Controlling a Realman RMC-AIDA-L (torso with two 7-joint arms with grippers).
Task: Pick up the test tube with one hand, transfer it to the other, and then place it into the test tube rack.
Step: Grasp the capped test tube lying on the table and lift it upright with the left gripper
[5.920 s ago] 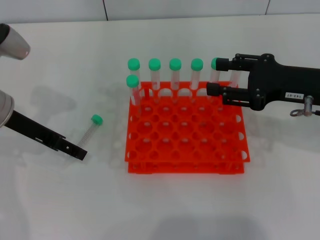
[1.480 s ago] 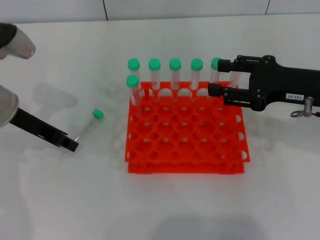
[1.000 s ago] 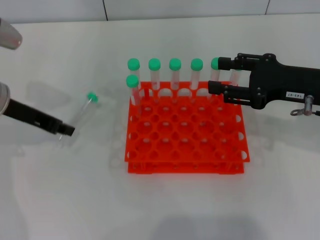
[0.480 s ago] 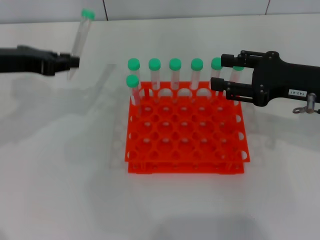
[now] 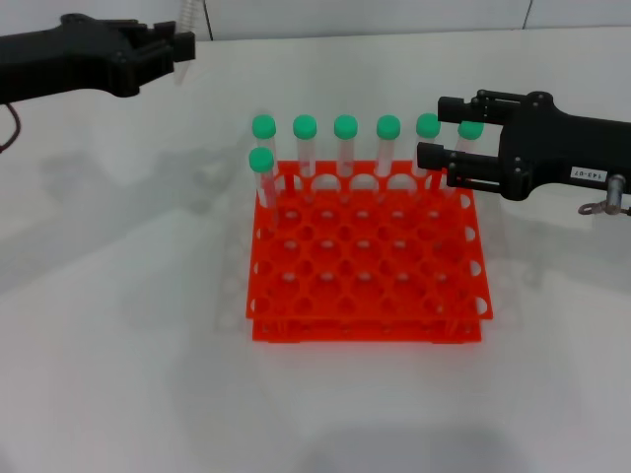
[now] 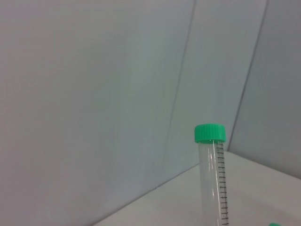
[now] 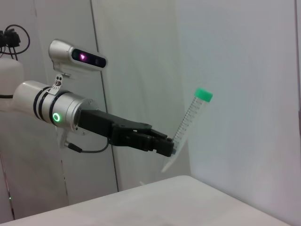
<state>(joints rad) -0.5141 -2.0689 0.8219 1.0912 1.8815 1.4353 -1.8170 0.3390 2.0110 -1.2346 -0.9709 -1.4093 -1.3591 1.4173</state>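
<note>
Orange-red test tube rack (image 5: 365, 264): nearest, on white counter (image 5: 118, 374); seven green-capped tubes along its far rows, front holes free for placing.
Right gripper (image 5: 437, 131): above rack's far right corner, jaws apart, prob. waiting for handover; white label (image 5: 586, 173) unreadable.
Left gripper (image 5: 175, 47): far left, raised, jaws clamped on test tube (image 7: 187, 127) near its tip, cap up, clear for a 2nd grip.
Tube writing: graduation ticks only.

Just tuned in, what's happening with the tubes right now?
The left gripper is shut on the test tube, held tilted high above the table, cap up. The right gripper waits open over the back right corner of the test tube rack, where seven capped tubes already stand. No handover yet.
</note>
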